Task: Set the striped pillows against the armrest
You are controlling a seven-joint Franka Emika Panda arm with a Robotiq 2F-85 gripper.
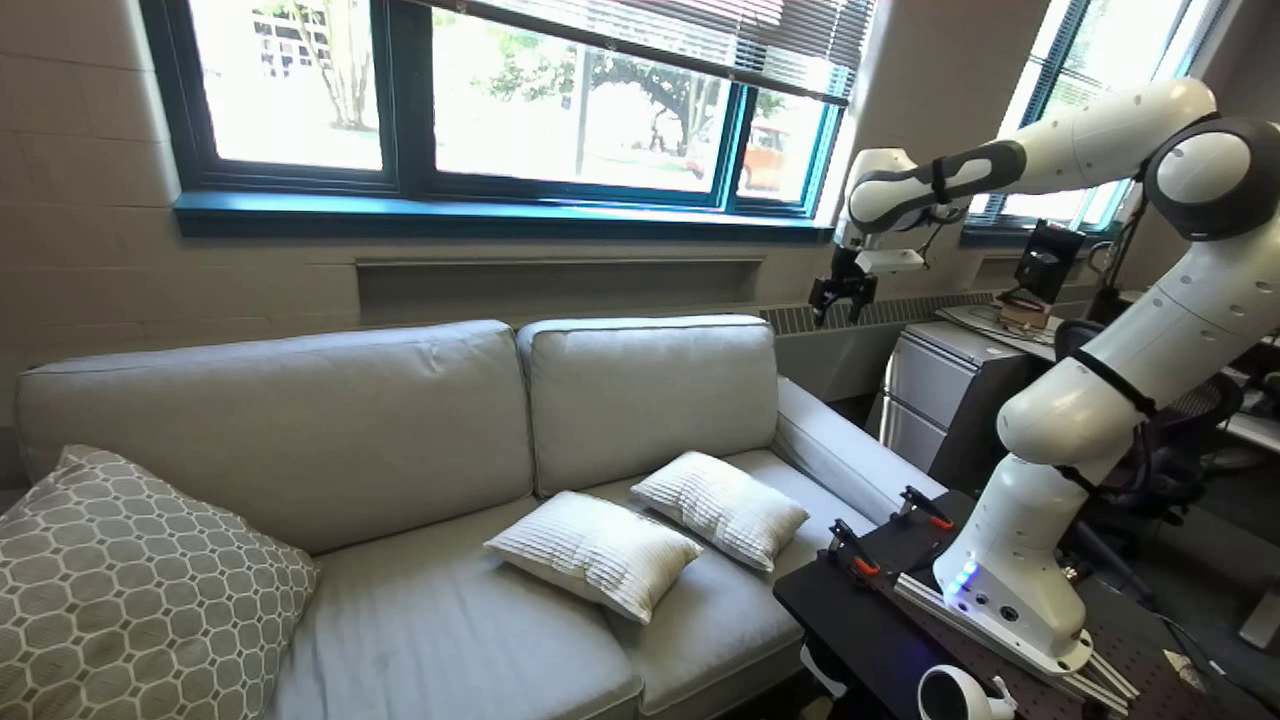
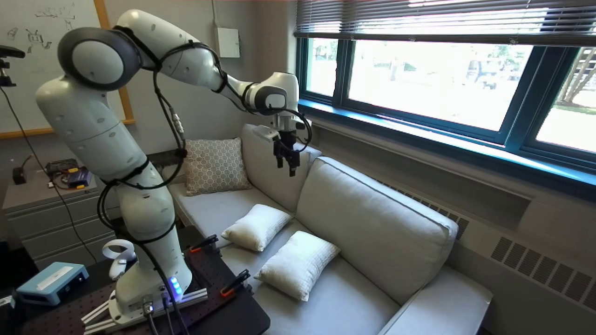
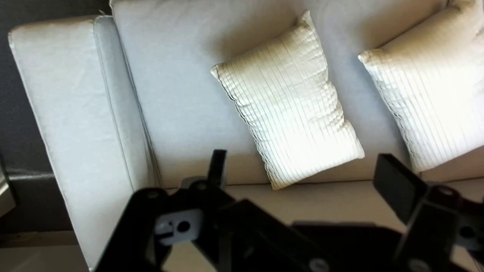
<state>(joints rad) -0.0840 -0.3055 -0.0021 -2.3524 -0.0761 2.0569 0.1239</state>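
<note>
Two cream striped pillows lie flat on the sofa seat. The nearer one to the armrest (image 1: 850, 445) is the first striped pillow (image 1: 720, 508) (image 2: 299, 264) (image 3: 291, 109); bare seat shows between it and the armrest (image 2: 447, 302) (image 3: 83, 94). The second striped pillow (image 1: 595, 550) (image 2: 256, 226) (image 3: 435, 87) lies beside it, farther from the armrest, and is cut off in the wrist view. My gripper (image 1: 842, 305) (image 2: 287, 167) (image 3: 301, 155) is open and empty, high above the sofa. In the wrist view its fingers are spread below the first pillow's lower end.
A larger lattice-patterned cushion (image 1: 150, 590) (image 2: 216, 165) leans at the sofa's opposite end. Tall back cushions (image 1: 650, 400) (image 2: 372, 228) line the wall side. The robot's dark table (image 1: 850, 620) with clamps (image 2: 235, 283) stands at the seat's front edge. The window sill (image 1: 500, 220) runs behind.
</note>
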